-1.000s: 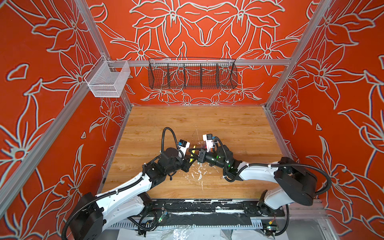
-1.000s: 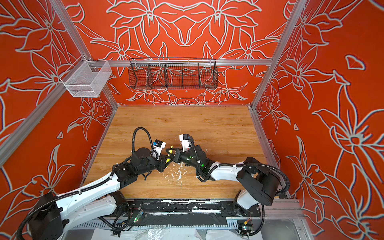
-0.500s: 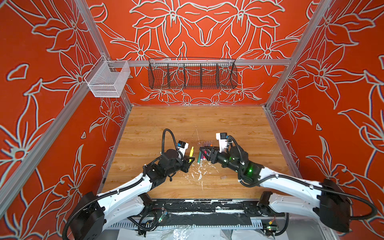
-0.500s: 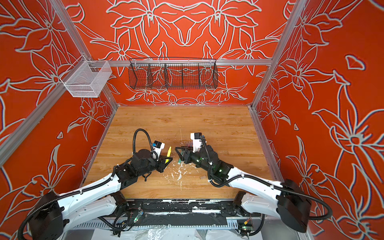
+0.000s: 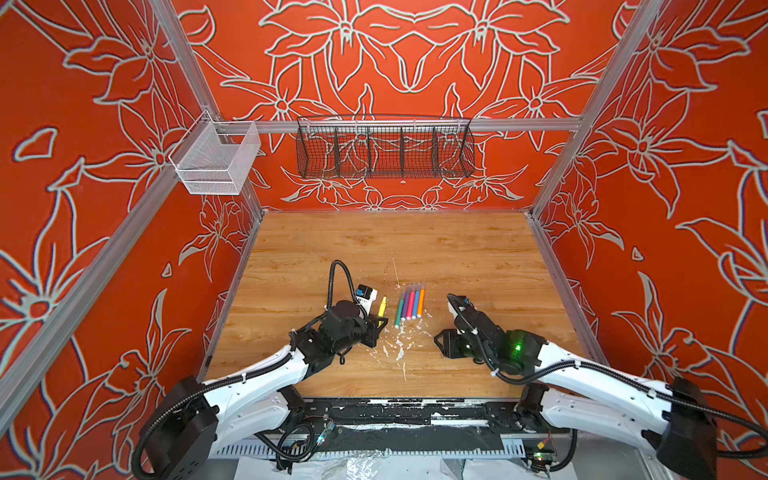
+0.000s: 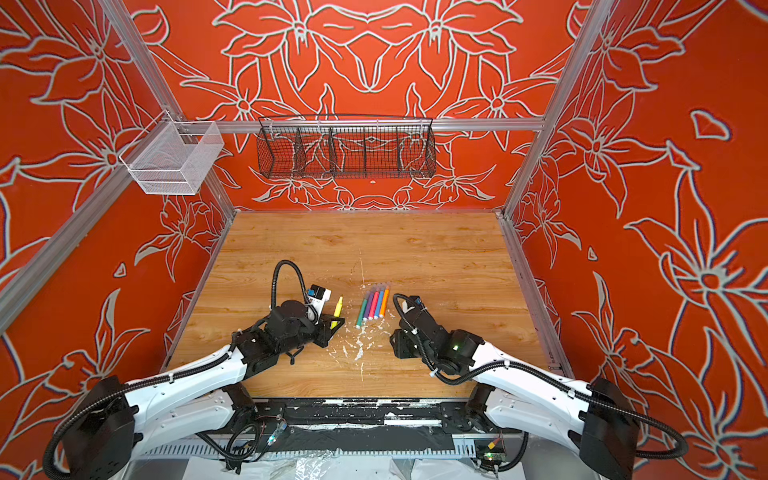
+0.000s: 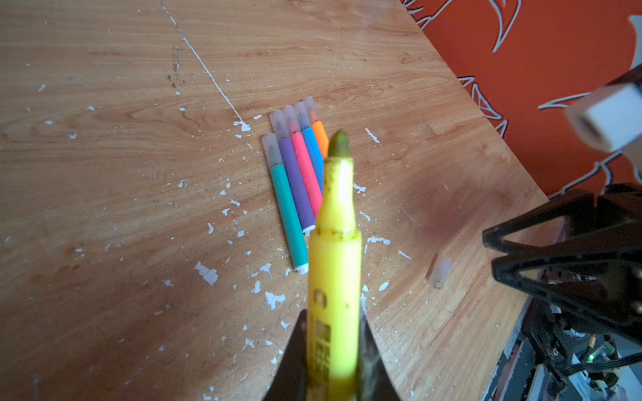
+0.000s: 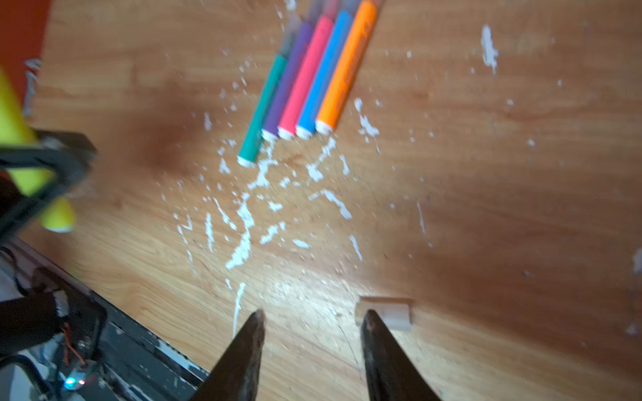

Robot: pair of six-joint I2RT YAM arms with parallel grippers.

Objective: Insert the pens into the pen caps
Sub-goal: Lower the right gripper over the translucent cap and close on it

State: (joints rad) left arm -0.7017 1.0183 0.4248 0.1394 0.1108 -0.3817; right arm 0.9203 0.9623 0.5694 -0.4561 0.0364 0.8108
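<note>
Half open and empty, the right pincer [image 8: 312, 316] has the loose pen cap [image 8: 392, 309] just outside its jaws, so closing may flick it away, while the left pincer [image 7: 331, 316] grips the uncapped yellow pen [image 7: 335, 264].

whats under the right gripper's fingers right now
A loose pen cap lies on its side on the table beside one fingertip of the open right gripper. That fingertip hides the cap's near corner. Between the fingers only tabletop shows, and nothing is held.
</note>
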